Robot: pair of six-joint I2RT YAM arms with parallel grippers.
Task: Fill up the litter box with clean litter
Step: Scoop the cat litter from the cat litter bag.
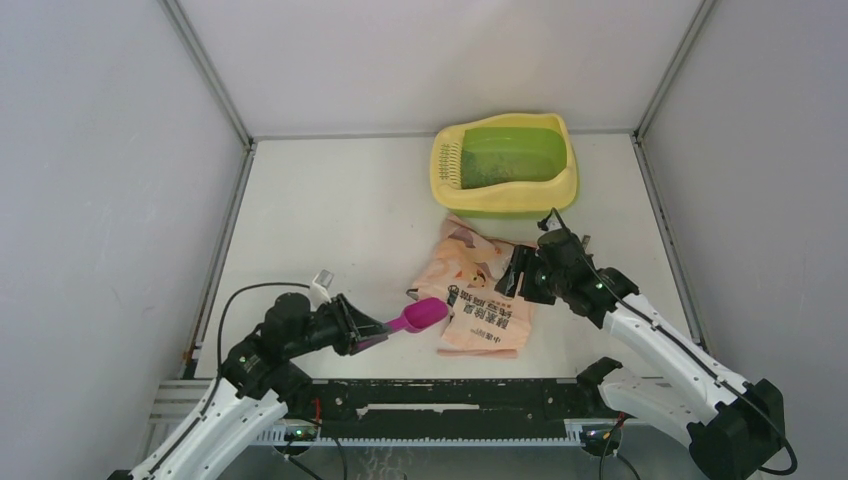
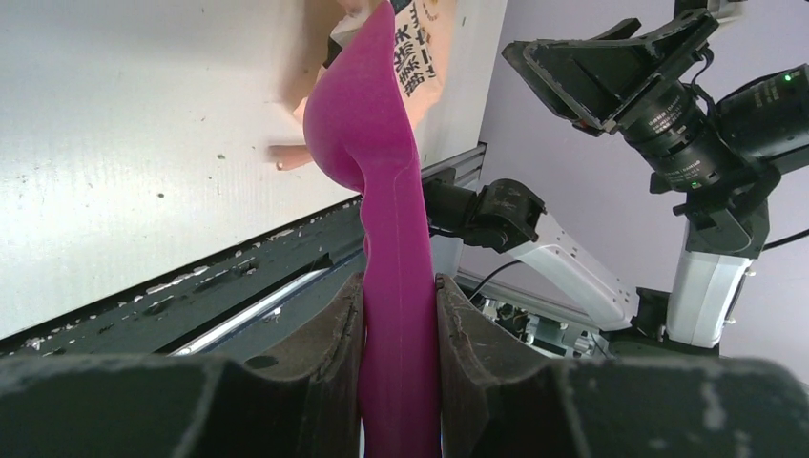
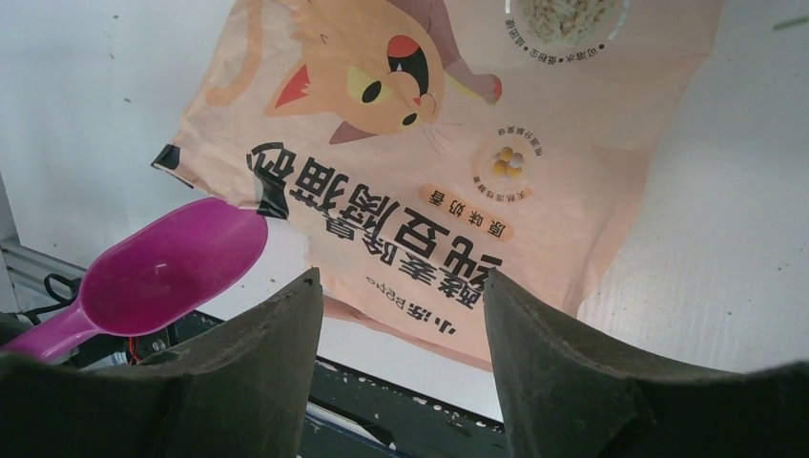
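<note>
Two arms: left jaws clenched on magenta scoop [image 1: 418, 316] handle; right jaws spread wide over bag [image 1: 487, 322], 6 o'clock.

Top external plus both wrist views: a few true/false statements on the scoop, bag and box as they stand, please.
1. The left gripper is shut on the scoop by its handle. True.
2. The scoop's bowl is full. False: in the right wrist view it looks empty.
3. The right gripper is open over the bag. True.
4. The bag stands upright. False: it lies flat on the table, printed side up.
5. The litter box sits between the arms' bases. False: it is at the far end of the table, beyond the bag.
</note>
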